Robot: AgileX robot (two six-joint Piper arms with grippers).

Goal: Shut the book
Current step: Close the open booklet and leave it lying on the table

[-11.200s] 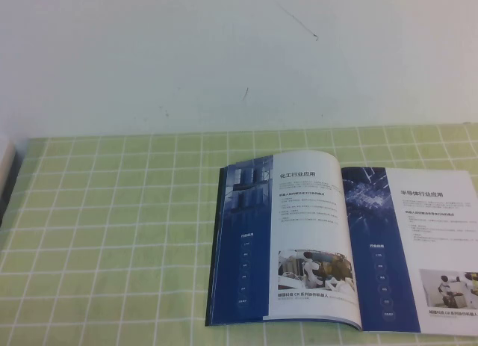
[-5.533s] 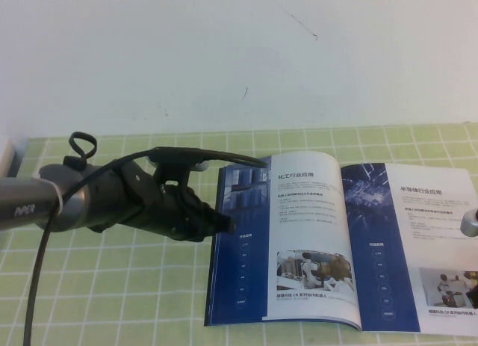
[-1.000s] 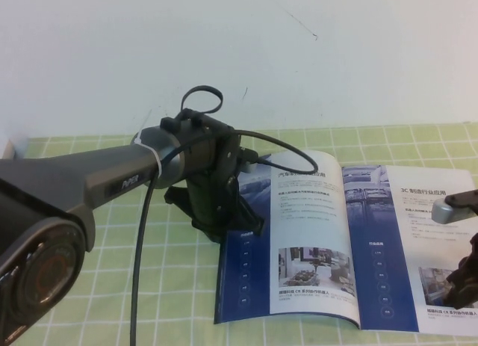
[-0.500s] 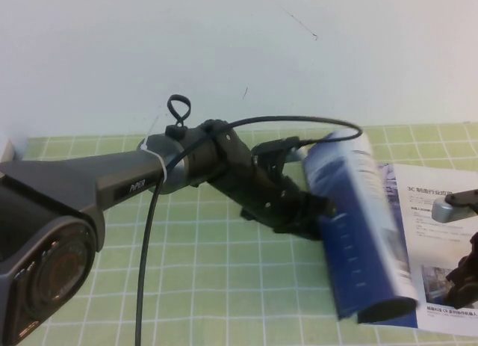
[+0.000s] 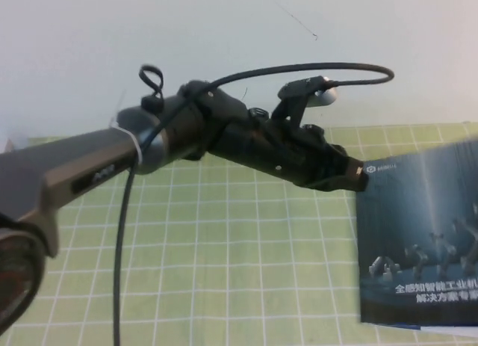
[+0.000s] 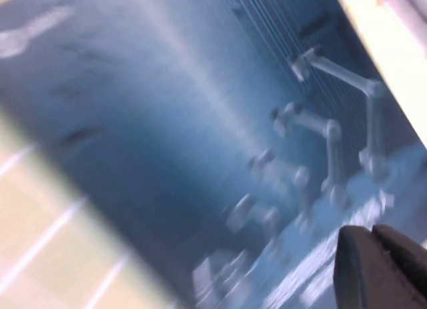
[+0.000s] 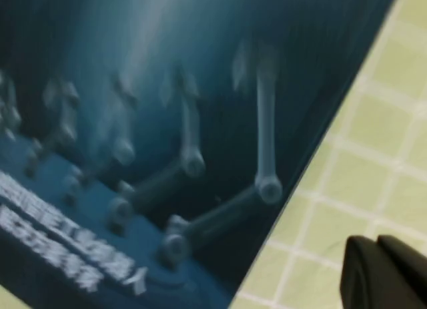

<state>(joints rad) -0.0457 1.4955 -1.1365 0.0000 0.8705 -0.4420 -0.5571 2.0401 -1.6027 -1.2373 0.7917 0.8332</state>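
The book (image 5: pixel 422 241) lies almost shut at the table's right side, its dark blue cover with robot-arm pictures and white lettering facing up. My left arm reaches across the table and my left gripper (image 5: pixel 357 174) is at the book's upper left corner. In the left wrist view the cover (image 6: pixel 200 122) fills the picture and the left gripper (image 6: pixel 381 269) hovers over it with its fingers pressed together, holding nothing. My right gripper (image 7: pixel 383 272) is outside the high view; its own view shows it shut over the green cloth beside the book's (image 7: pixel 133 122) edge.
A green cloth with a white grid (image 5: pixel 224 249) covers the table, and a white wall (image 5: pixel 112 47) stands behind it. The left arm's black cable (image 5: pixel 123 241) hangs over the cloth on the left.
The book's raised left half has swung over to the right and is still coming down, cover up. My left gripper followed it rightward and upward. The right gripper has left the high view.
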